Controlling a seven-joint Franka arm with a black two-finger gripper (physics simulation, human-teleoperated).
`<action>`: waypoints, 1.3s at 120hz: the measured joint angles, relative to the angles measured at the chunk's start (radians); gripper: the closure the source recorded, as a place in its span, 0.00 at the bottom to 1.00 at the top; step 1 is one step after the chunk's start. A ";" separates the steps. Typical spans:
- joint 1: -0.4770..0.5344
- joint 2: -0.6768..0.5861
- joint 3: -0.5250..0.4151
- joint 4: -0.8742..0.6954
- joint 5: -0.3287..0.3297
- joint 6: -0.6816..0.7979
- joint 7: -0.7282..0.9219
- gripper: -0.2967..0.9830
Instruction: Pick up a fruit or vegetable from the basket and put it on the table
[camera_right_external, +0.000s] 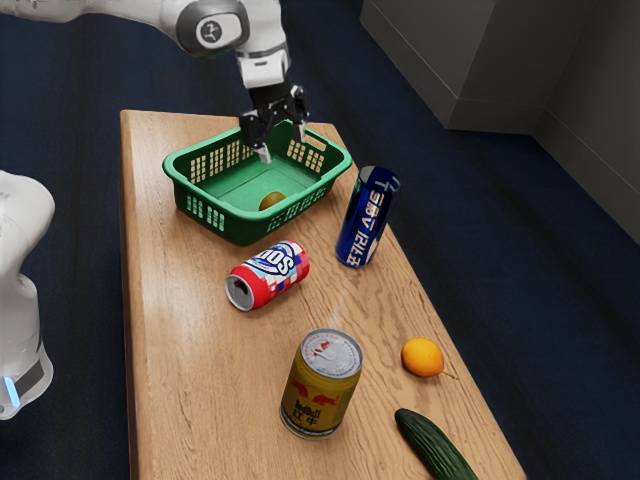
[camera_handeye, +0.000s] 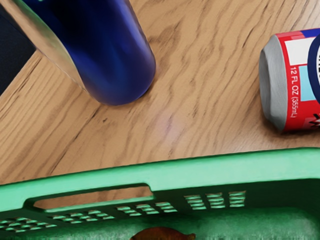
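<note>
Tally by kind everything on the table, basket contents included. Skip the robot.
Cans: 3 (red can, blue can, gold can)
Fruit or vegetables: 3 (orange fruit, cucumber, brown one inside the basket)
Baskets: 1 (green basket)
Total: 7

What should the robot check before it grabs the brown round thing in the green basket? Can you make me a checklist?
1. Gripper open: ok.
2. Gripper empty: ok.
3. Brown fruit or vegetable inside the green basket: ok.
4. Gripper down at its height: not ok, it's up higher.
5. Gripper lined up exactly over it: cannot tell.
6. Bare table beside the Red Bull can: ok.
</note>
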 joint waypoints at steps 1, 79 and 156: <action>0.000 0.000 0.001 -0.002 0.000 0.001 0.001 0.25; -0.001 0.071 0.077 -0.115 0.000 0.155 0.058 0.25; -0.054 0.253 0.178 -0.115 -0.008 0.260 0.064 0.25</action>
